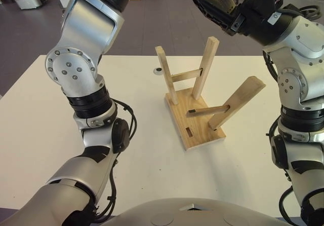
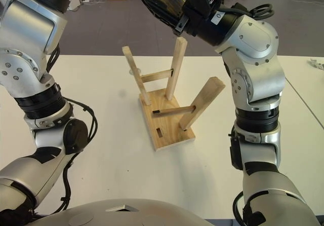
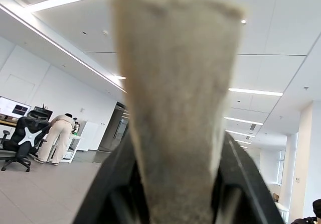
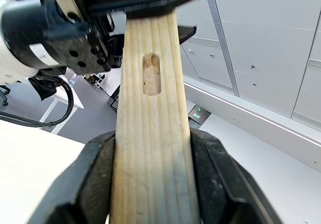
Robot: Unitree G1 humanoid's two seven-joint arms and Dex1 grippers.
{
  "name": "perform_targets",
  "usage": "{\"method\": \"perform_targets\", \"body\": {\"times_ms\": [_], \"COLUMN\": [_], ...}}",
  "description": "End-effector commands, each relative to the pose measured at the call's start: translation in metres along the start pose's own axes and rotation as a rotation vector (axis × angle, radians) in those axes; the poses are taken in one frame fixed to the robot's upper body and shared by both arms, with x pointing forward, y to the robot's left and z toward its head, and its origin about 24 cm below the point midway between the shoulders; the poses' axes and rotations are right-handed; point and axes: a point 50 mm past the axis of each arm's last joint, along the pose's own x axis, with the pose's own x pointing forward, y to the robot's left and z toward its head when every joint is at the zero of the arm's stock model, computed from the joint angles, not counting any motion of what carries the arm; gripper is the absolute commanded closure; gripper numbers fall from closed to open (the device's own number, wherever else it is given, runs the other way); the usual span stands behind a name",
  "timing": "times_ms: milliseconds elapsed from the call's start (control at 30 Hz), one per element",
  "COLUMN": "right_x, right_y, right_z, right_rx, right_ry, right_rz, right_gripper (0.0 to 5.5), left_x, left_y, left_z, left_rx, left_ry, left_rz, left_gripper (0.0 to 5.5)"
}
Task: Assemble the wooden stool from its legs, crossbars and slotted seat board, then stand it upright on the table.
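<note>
Holds a loose wooden leg [image 4: 150, 113] high above the half-built stool [image 1: 195, 129], clamped in left gripper [image 3: 175, 184] and right gripper [image 4: 153, 148]. Seems stiff, light; best gripped clear of the slot.

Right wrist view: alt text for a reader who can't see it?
A pale wooden stool leg with an oval slot is clamped between the right gripper's two black fingers, and the left gripper grips its far end. Behind are white ceiling panels and a white wall.
</note>
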Motion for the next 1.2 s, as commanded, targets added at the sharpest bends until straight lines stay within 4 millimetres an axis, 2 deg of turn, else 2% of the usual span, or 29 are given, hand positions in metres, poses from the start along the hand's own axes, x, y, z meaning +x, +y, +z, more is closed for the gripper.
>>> {"method": "perform_targets", "body": {"times_ms": [33, 67, 100, 233, 300, 333, 433, 500, 533, 600, 700, 800, 900, 967, 1000, 1200], "right_x": [0.002, 0.002, 0.002, 0.000, -0.001, -0.004, -0.027, -0.052, -0.068, -0.100, -0.139, -0.178, -0.205, -0.213, -0.212, -0.183], "right_y": [-0.005, -0.005, -0.004, 0.005, -0.002, -0.012, -0.053, -0.071, -0.076, -0.071, -0.035, 0.046, 0.105, 0.136, 0.144, 0.162], "right_z": [0.012, 0.012, 0.011, 0.009, 0.015, 0.019, 0.030, 0.024, 0.013, -0.016, -0.066, -0.131, -0.172, -0.183, -0.183, -0.174], "right_rx": [-0.013, -0.016, -0.017, -0.021, -0.023, -0.019, 0.052, 0.108, 0.146, 0.199, 0.282, 0.493, 0.451, 0.428, 0.441, 0.480], "right_ry": [-0.051, -0.050, -0.039, -0.004, -0.018, -0.024, -0.051, 0.014, 0.083, 0.270, 0.575, 0.832, 1.107, 1.180, 1.173, 1.016], "right_rz": [-0.022, -0.025, -0.017, 0.024, -0.017, -0.075, -0.301, -0.412, -0.453, -0.489, -0.421, -0.329, -0.212, -0.102, -0.072, 0.046], "right_gripper": [3.43, 3.43, 3.04, 2.32, 1.95, 1.87, 1.87, 1.87, 1.87, 1.87, 1.87, 1.87, 1.87, 1.87, 1.87, 1.87], "left_x": [-0.006, -0.008, -0.009, -0.012, -0.017, -0.023, -0.051, -0.077, -0.091, -0.116, -0.144, -0.181, -0.201, -0.209, -0.211, -0.212], "left_y": [0.004, 0.006, 0.008, 0.016, 0.018, 0.019, 0.022, 0.026, 0.027, 0.027, 0.024, 0.025, 0.032, 0.033, 0.033, 0.032], "left_z": [-0.009, -0.009, -0.006, 0.009, 0.013, 0.013, 0.010, 0.007, 0.004, -0.005, -0.025, -0.066, -0.085, -0.093, -0.095, -0.100], "left_rx": [0.054, 0.056, 0.056, 0.036, 0.024, 0.021, 0.021, 0.048, 0.045, 0.060, 0.071, 0.005, -0.051, -0.090, -0.107, -0.138], "left_ry": [0.057, 0.051, 0.033, -0.062, -0.082, -0.075, -0.007, 0.075, 0.114, 0.213, 0.352, 0.456, 0.407, 0.366, 0.349, 0.258], "left_rz": [0.026, 0.038, 0.053, 0.111, 0.127, 0.137, 0.178, 0.229, 0.259, 0.323, 0.401, 0.598, 0.784, 0.870, 0.893, 0.967], "left_gripper": [4.44, 4.44, 4.44, 4.48, 4.48, 4.48, 4.48, 4.48, 4.48, 4.48, 4.48, 4.48, 4.48, 4.48, 4.48, 4.48]}}
